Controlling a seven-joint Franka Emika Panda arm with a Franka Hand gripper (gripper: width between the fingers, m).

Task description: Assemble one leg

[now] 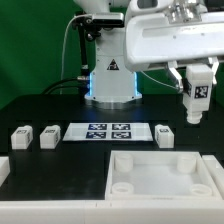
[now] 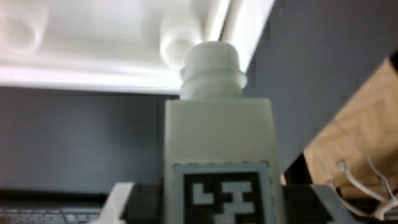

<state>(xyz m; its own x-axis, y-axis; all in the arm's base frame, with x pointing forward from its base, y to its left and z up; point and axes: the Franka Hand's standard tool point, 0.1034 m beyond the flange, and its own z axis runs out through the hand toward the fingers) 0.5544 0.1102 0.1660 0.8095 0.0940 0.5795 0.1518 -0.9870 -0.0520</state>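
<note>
Leg (image 1: 197,96), a small white peg with a marker tag, hangs pinched in my jaws above the tabletop (image 1: 40,105), at the exterior view's right, beyond the far edge of the white tray (image 1: 160,178). Risk, as I judge it: coming down tilted, its stepped tip could miss a corner hole and jam on the rim. Three loose legs (image 1: 48,136) flank the marker board (image 1: 108,131). The rightmost lies near and could be knocked.

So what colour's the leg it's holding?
The leg is white, with a black-and-white tag; clearest in wrist view.
</note>
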